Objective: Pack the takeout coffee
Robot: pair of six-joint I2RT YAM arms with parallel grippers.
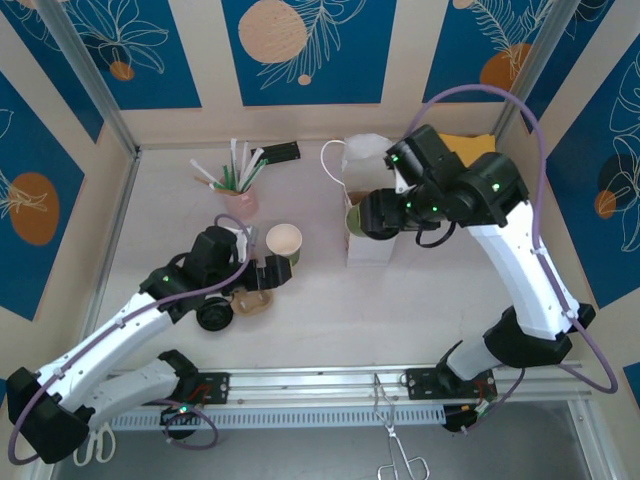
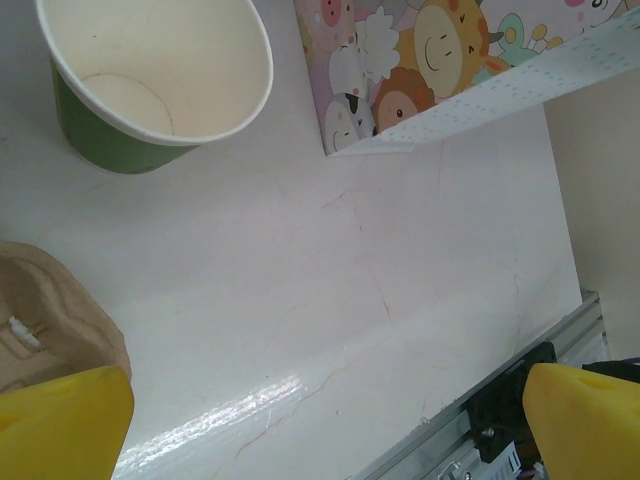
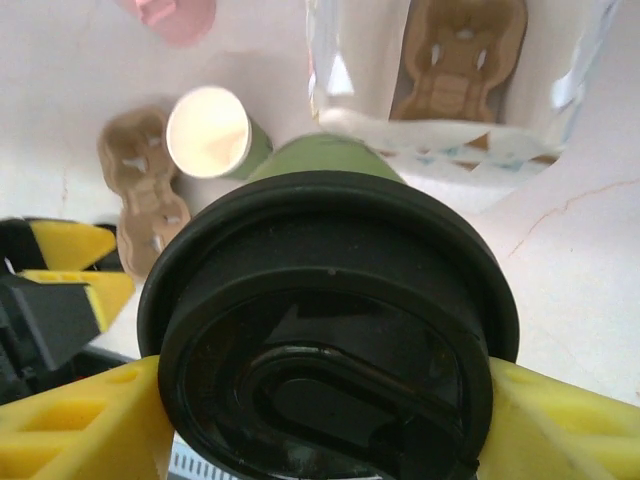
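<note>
My right gripper [image 1: 362, 218] is shut on a green takeout cup with a black lid [image 3: 330, 330], yellow fingers [image 3: 70, 420] pressing both sides. It holds the cup tilted at the left edge of the white paper bag [image 1: 372, 190]. A cardboard carrier [image 3: 460, 60] lies inside the bag. An open, empty green cup [image 1: 284, 243] stands on the table, also in the left wrist view [image 2: 160, 80]. My left gripper [image 1: 262, 272] hovers open just in front of that cup, nothing between its fingers [image 2: 60, 420]. A second cardboard carrier [image 1: 250, 300] lies beside it.
A pink cup of straws [image 1: 240, 195] stands at the back left, with a black flat item [image 1: 280, 152] behind it. A round black piece that looks like a lid [image 1: 214, 315] lies by the left arm. Tongs [image 1: 395, 440] and scissors [image 1: 95, 445] rest below the rail [image 1: 320, 385].
</note>
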